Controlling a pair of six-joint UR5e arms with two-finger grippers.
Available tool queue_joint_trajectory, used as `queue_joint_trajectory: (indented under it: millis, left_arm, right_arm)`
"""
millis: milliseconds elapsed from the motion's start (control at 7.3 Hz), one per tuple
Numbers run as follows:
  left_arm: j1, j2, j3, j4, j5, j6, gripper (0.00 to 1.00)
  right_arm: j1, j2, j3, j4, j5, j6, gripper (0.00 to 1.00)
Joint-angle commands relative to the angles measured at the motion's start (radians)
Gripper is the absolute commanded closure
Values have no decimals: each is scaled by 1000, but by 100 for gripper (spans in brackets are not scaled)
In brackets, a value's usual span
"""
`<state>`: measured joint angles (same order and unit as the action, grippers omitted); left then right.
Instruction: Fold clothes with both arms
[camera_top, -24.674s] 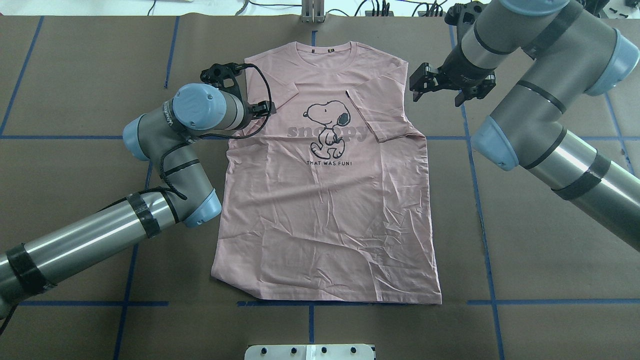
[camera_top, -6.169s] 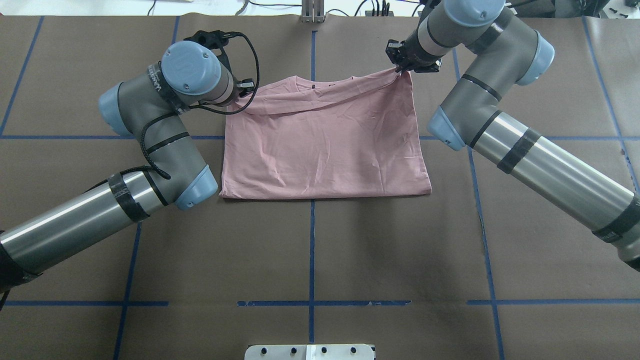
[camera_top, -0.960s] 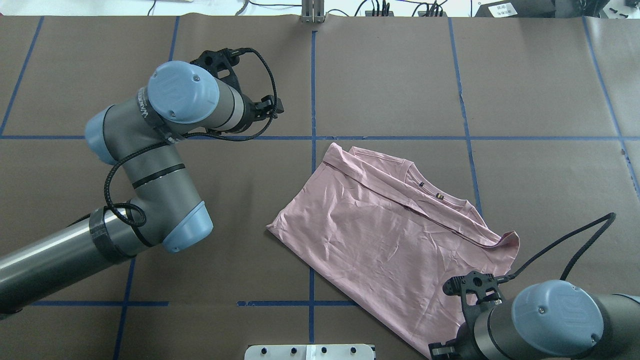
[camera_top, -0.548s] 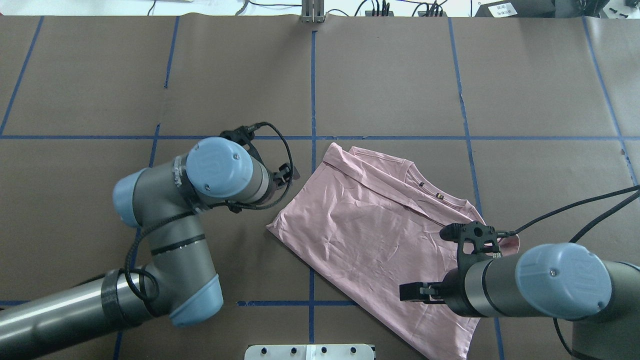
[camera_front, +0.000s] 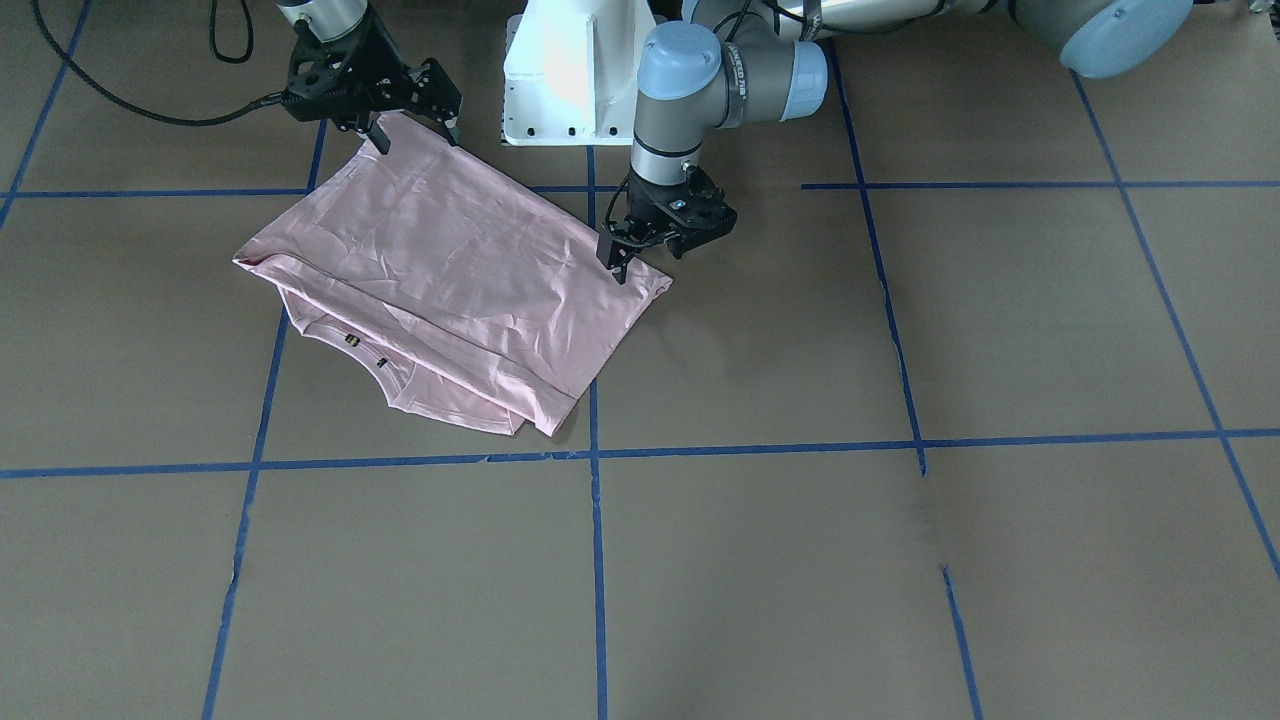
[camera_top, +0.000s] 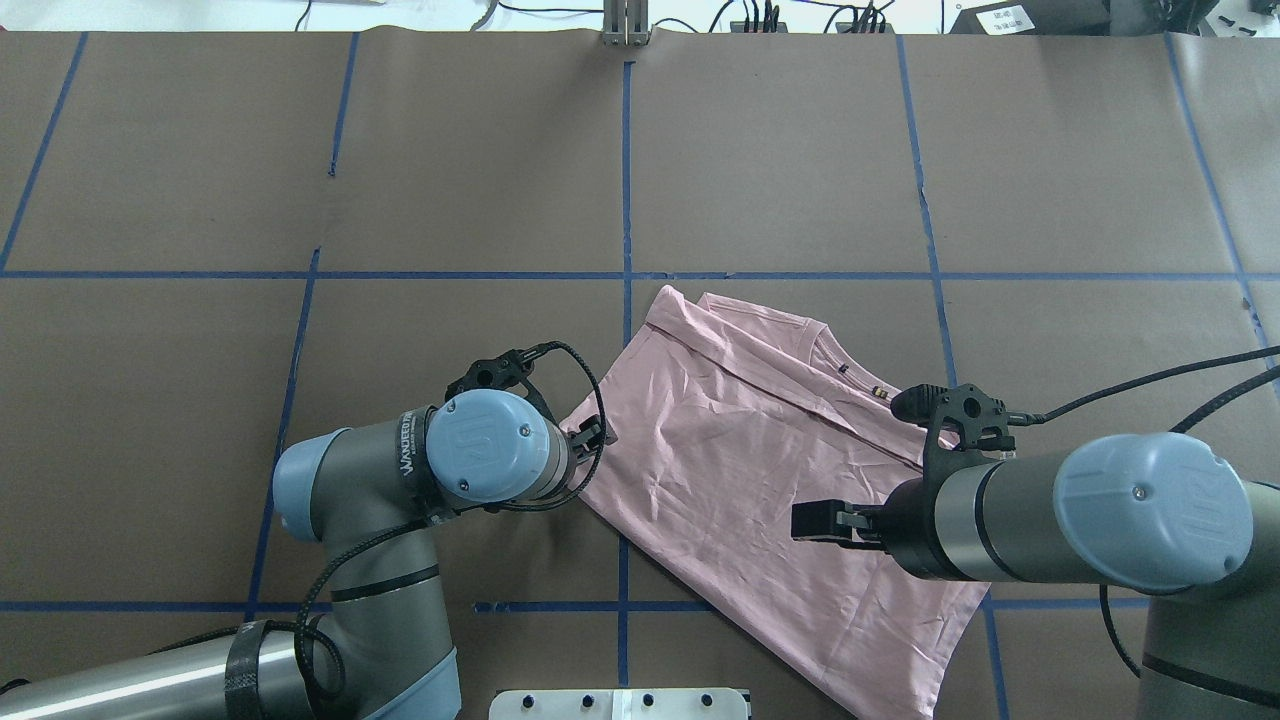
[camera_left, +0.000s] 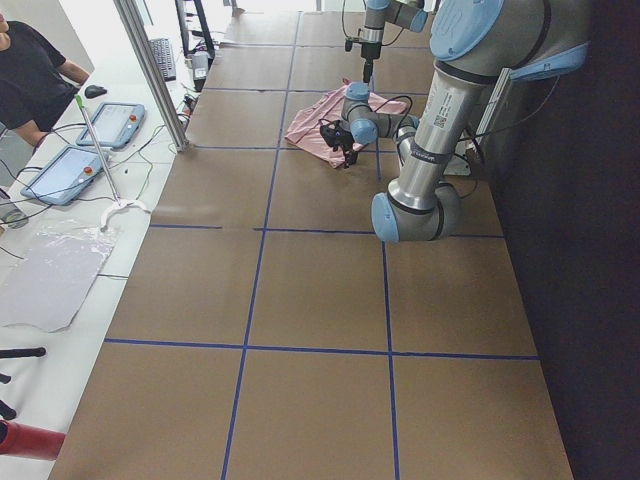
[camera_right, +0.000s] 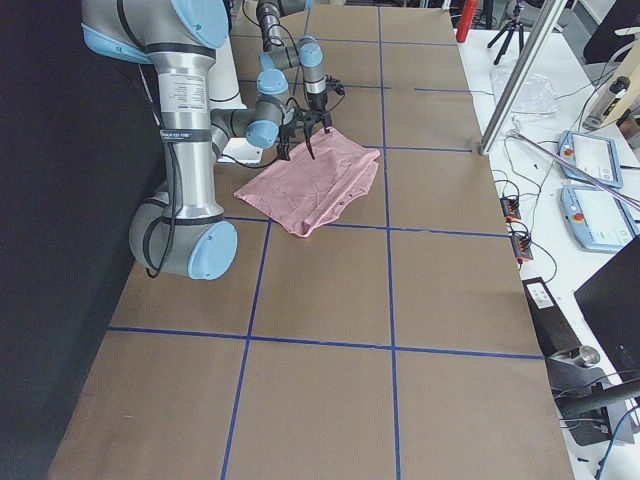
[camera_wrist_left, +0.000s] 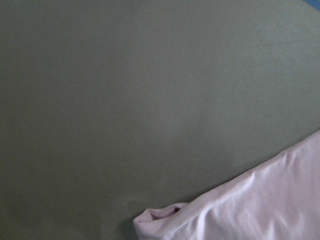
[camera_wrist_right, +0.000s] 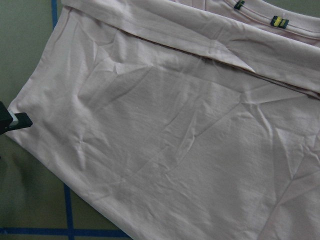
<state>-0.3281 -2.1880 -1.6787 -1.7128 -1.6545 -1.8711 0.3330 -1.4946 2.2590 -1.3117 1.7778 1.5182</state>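
Brown table paper held the limp, light T-shirt; I reckoned its front-view 12 and 3 o'clock corners pinchable, where the right gripper and left gripper hovered splayed.

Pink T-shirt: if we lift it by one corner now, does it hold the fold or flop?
Likely floppy: the T-shirt is thin, creased cloth lying flat on the table, so a one-corner lift should drape it and undo the layers. Probably light: its corner by the left end effector curls up. A push would likely bunch it.
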Motion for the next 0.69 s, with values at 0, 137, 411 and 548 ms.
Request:
queue_joint_trajectory:
  millis: [0,137,411,548]
  left_arm:
    - [3,-4,2,19,8,0,9]
    - [0,-6,10,19,16,0,11]
    - [-6,-7,13,19,37,3,14]
    - [-6,-7,13,19,42,6,21]
  right_arm:
    - [8,2,1,0,2,0,0]
    - [8,2,1,0,2,0,0]
    - [11,1,1,0,-1,0,0]
    - [9,1,1,0,-4,0,0]
